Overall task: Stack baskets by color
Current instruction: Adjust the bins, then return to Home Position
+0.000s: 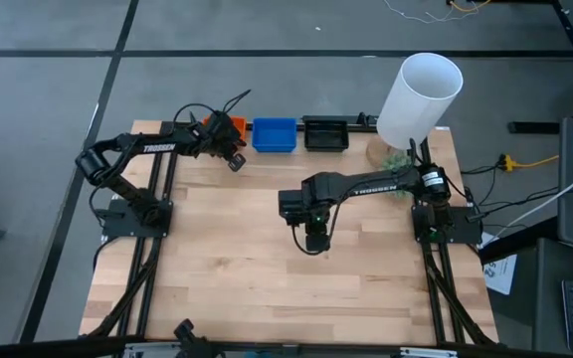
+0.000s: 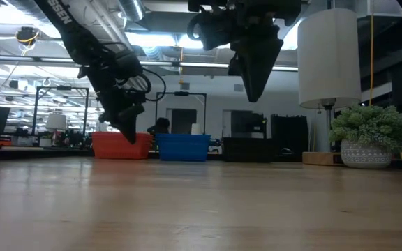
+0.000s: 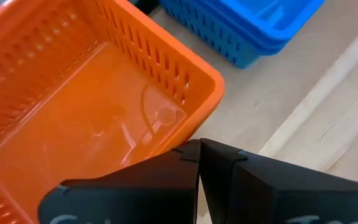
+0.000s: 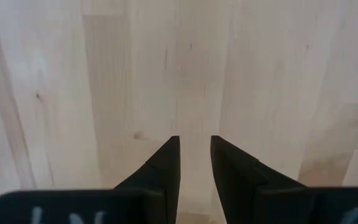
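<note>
Three lots of baskets stand in a row along the table's far edge: an orange basket (image 1: 211, 123) (image 3: 73, 106), blue baskets (image 1: 274, 134) (image 3: 260, 25) nested one in another, and a black one (image 1: 325, 133) (image 2: 246, 148). My left gripper (image 3: 197, 148) (image 2: 128, 134) is shut and slants down, its tips at the orange basket's near wall. My right gripper (image 1: 314, 239) (image 4: 194, 149) hangs high over the bare middle of the table, pointing straight down, its fingers slightly open with nothing between them. My left gripper's shut fingertips (image 3: 188, 152) stand at the orange basket's near wall (image 3: 166, 134), close to its corner beside the blue baskets, slanting down from the near left. I cannot tell whether they touch it. The basket stands flat on the table.
A tall white cylinder (image 1: 421, 94) and a small green plant (image 2: 372, 132) stand at the far right corner, right of the black basket. Bare wooden tabletop (image 1: 247, 268) reaches from the baskets to the near edge.
</note>
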